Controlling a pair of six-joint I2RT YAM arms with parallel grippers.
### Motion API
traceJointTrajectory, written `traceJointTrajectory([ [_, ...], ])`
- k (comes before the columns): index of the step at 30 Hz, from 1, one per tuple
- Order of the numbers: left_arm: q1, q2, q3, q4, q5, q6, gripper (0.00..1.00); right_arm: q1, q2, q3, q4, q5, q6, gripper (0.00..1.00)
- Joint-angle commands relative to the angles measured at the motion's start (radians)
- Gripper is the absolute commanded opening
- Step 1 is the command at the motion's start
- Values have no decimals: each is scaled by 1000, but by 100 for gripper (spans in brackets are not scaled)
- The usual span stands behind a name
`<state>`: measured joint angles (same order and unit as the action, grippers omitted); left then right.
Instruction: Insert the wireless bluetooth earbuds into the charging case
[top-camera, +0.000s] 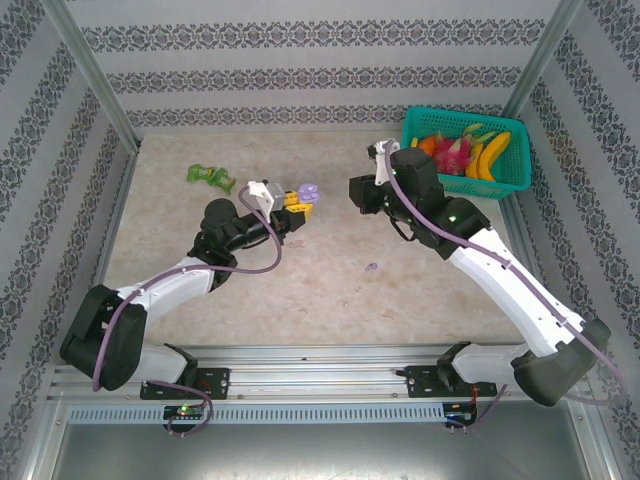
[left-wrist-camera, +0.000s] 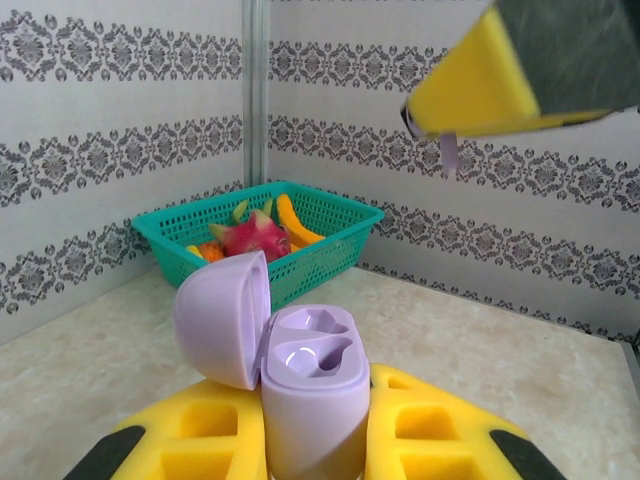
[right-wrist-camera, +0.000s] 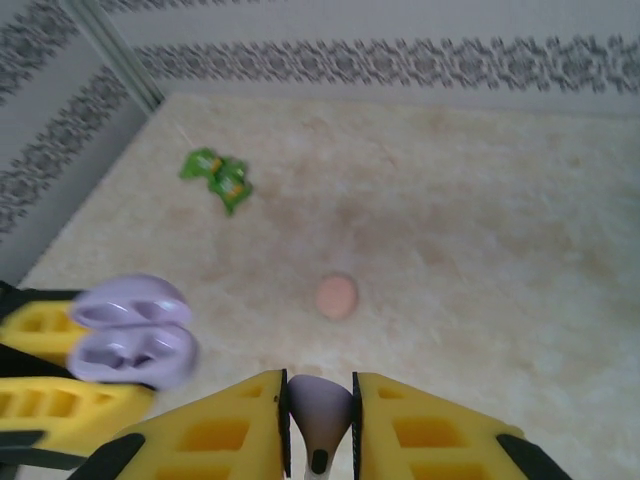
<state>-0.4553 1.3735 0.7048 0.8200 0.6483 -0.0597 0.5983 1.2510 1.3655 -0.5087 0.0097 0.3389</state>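
My left gripper (left-wrist-camera: 315, 425) is shut on the lilac charging case (left-wrist-camera: 312, 385) and holds it upright. The case's lid (left-wrist-camera: 222, 318) is swung open to the left, and both wells (left-wrist-camera: 312, 340) are empty. From above, this gripper (top-camera: 293, 203) and the case (top-camera: 308, 190) sit left of centre. My right gripper (right-wrist-camera: 320, 410) is shut on a lilac earbud (right-wrist-camera: 320, 402), bulb forward. It hovers (top-camera: 356, 190) to the right of the case and apart from it. In the left wrist view the earbud's stem (left-wrist-camera: 449, 155) hangs below that gripper's yellow finger (left-wrist-camera: 480, 90). A small lilac piece (top-camera: 372, 267) lies on the table.
A teal basket (top-camera: 508, 175) of toy fruit stands at the back right, also seen as the basket (left-wrist-camera: 330, 255) beyond the case. A green wrapper (top-camera: 210, 177) lies at the back left. A small round pink thing (right-wrist-camera: 336, 296) rests on the table ahead of the right gripper.
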Motion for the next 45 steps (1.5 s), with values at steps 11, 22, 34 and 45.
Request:
traceJointTrajectory([
  [11, -128, 48, 87, 84, -194, 306, 0, 59, -138, -135, 352, -90, -55, 23],
  [22, -164, 64, 155, 78, -214, 350, 0, 74, -153, -211, 429, -77, -46, 23],
  [34, -175, 67, 174, 61, -186, 336, 0, 71, -142, -243, 463, -72, -31, 22],
  [45, -177, 69, 182, 61, -170, 319, 0, 61, -132, -256, 484, -89, -7, 21],
])
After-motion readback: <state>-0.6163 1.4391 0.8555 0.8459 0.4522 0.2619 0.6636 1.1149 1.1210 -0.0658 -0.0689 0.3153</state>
